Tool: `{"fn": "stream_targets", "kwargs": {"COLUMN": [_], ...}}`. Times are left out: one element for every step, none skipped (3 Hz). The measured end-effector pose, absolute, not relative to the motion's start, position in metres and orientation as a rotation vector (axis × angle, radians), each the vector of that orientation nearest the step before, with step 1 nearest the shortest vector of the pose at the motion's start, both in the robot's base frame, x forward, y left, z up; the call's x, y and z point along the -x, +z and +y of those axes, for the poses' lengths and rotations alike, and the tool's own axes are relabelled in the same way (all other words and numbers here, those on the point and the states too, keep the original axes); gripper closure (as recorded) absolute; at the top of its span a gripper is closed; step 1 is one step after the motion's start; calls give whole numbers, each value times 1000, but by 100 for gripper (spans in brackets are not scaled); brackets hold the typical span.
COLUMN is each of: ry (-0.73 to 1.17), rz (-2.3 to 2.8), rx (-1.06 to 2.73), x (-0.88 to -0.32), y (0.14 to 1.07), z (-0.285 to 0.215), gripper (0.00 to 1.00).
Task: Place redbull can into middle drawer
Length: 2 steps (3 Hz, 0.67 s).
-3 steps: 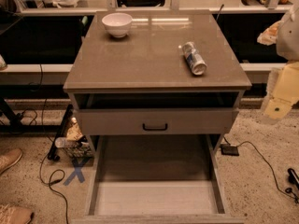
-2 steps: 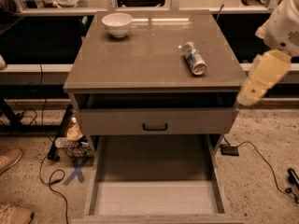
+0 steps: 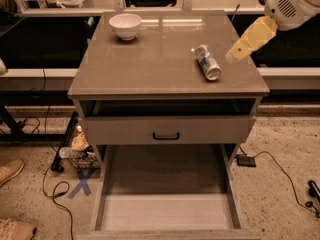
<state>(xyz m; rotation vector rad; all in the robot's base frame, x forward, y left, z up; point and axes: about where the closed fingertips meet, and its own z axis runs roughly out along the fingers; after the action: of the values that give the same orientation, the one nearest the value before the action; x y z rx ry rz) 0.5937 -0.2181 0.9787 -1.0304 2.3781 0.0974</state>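
The redbull can (image 3: 207, 62) lies on its side on the right part of the brown cabinet top (image 3: 160, 59), silver top facing the front. My gripper (image 3: 239, 49), a pale yellow part under the white arm head (image 3: 292, 1), hangs above the top's right edge, just right of the can and apart from it. The middle drawer (image 3: 165, 211) is pulled wide open at the bottom front; its pale plank floor is bare.
A white bowl (image 3: 125, 25) stands at the back left of the top. A grey drawer front with a black handle (image 3: 166, 135) sits above the open drawer. Cables, a blue floor cross (image 3: 82, 184) and shoes (image 3: 12, 169) lie on the floor at the left.
My arm has moved back from beside the cabinet's right side and swung left. The gripper is now over the top's right edge near the can. The can has not moved.
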Motion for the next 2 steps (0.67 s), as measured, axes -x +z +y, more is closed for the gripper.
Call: {"fn": "stream_targets", "kwargs": {"ry": [108,107], "rz": [2385,2385], "rx": [981,984], "x": [-598,-598], "y": [984,983], "z": [-219,-219], "gripper": [0,0]}}
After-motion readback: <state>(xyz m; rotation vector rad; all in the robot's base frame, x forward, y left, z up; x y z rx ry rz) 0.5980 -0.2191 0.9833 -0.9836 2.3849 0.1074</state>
